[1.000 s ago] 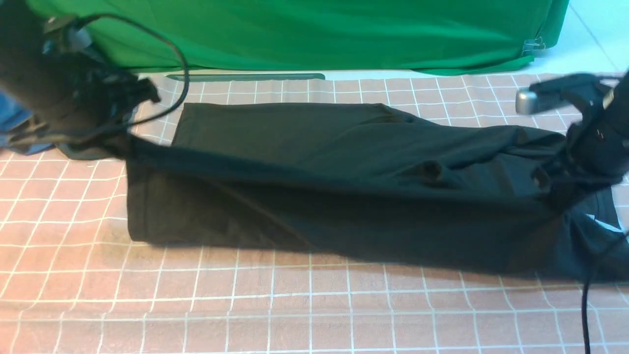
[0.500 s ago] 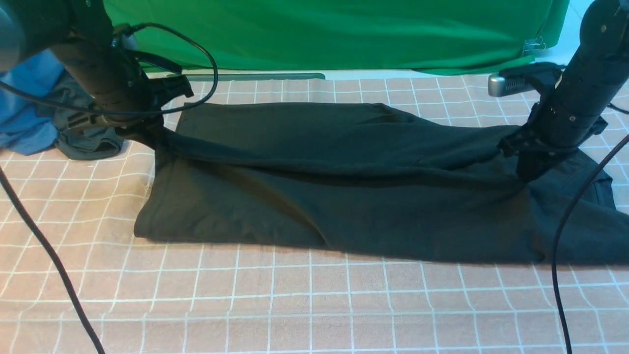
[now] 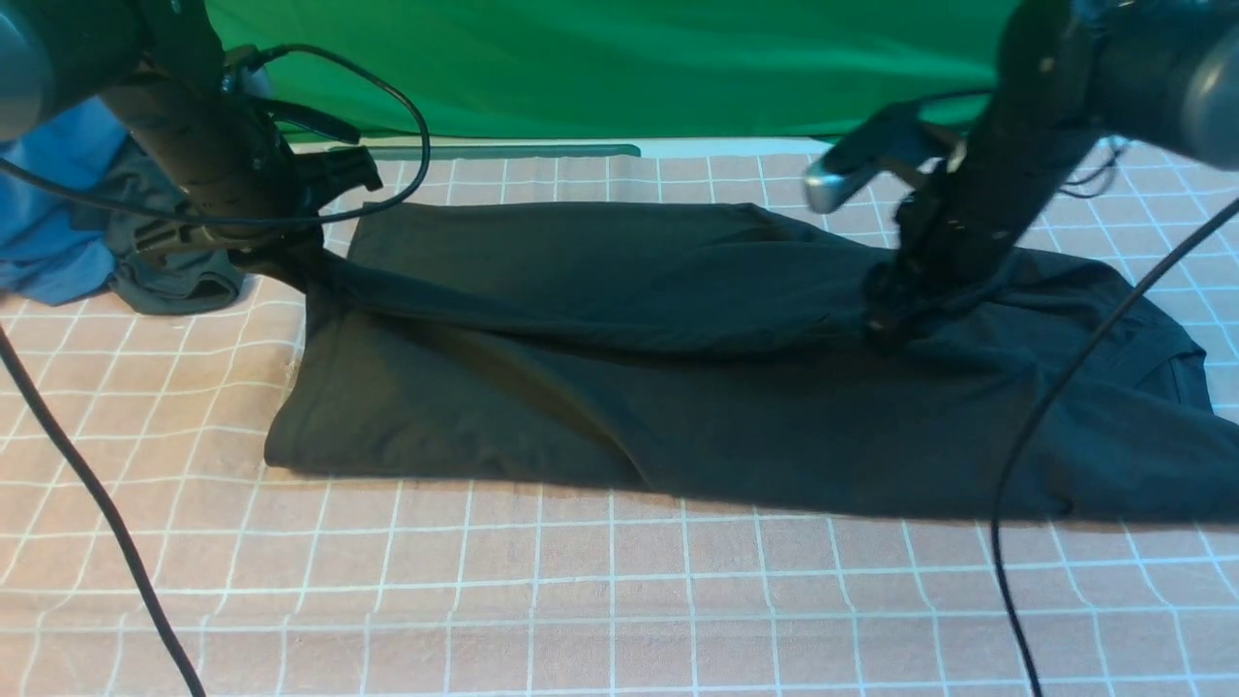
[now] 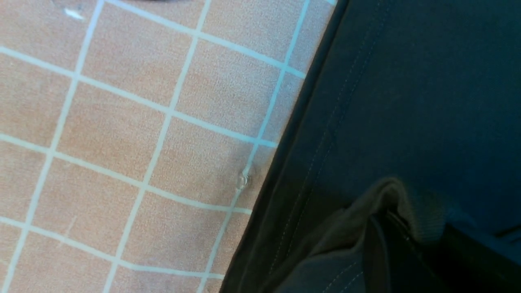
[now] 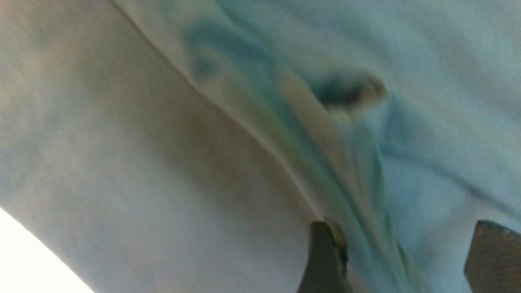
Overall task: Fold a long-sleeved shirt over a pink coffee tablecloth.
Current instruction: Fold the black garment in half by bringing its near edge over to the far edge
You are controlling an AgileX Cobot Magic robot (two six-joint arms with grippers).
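The black long-sleeved shirt (image 3: pixel 678 387) lies lengthwise across the pink coffee tablecloth (image 3: pixel 581 600), partly folded over itself. At the shirt's far left corner my left gripper (image 3: pixel 290 259) is shut on a bunched edge of it and holds that edge slightly above the cloth. The left wrist view shows the pinched fabric (image 4: pixel 382 203) at the jaws beside the stitched hem (image 4: pixel 317 154). My right gripper (image 3: pixel 889 319) hovers low over the shirt's right half. Its fingers (image 5: pixel 325 256) stand wide apart over a ridge of the fabric (image 5: pixel 366 195), gripping nothing.
A bright green cloth (image 3: pixel 629 68) hangs along the back. A blue cloth (image 3: pixel 48 242) and a small dark garment (image 3: pixel 174 286) lie bunched at the far left. Black cables (image 3: pixel 97 503) (image 3: pixel 1016 484) trail down over the tablecloth on both sides.
My right gripper has opened, let go of the shirt and swung left over it; the shirt's right end now lies flat. The left arm carried its edge back, then held still.
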